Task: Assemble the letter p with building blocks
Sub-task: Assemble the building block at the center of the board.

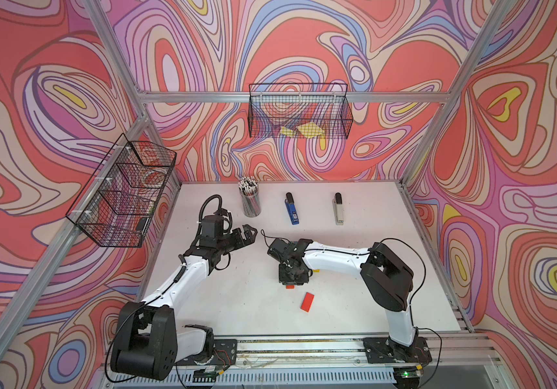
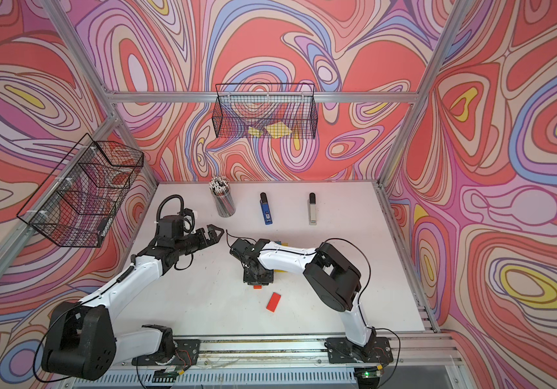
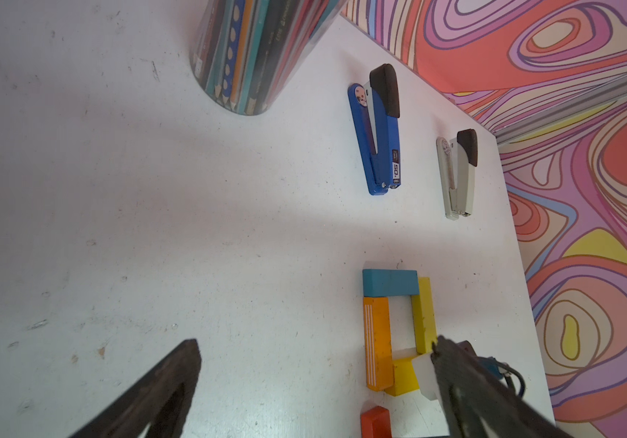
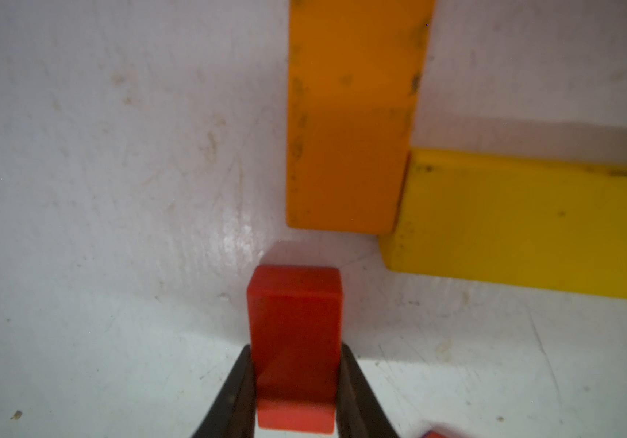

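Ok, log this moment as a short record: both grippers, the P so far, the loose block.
left gripper: open, empty
right gripper: shut on the held red block
held red block: just past the orange block's lower end, not touching
loop: blue block top, orange block stem, right yellow block, bottom yellow block
spare red block: loose on the table
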{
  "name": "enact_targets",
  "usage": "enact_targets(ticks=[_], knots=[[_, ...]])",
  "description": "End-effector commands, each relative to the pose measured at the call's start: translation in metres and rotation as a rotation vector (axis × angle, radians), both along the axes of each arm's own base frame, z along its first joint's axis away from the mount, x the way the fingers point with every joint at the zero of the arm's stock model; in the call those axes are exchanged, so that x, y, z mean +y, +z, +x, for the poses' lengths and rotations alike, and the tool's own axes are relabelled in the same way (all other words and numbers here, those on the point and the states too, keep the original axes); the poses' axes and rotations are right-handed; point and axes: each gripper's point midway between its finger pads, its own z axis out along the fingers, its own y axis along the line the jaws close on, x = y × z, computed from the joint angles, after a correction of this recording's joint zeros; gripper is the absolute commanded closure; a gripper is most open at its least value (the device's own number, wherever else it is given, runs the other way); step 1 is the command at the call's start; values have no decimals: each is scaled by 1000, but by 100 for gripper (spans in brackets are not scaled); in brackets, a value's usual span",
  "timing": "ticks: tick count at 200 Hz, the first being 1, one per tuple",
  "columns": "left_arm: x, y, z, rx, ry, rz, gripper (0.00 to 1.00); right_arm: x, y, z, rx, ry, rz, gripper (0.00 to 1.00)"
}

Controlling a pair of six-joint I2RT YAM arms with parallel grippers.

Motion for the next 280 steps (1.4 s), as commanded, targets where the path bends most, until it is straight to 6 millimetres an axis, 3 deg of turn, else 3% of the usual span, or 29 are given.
enact_targets(ticks=[1, 67, 280], knots=[[1, -1, 2, -12, 1, -9, 1, -20, -5, -5, 15, -35, -60, 94], [-1, -1, 2, -22, -2, -22, 1, -28, -2, -7, 5, -55, -74, 95], [-2, -6, 4, -8, -10, -18, 1, -14, -12, 11, -4, -33, -45, 94]])
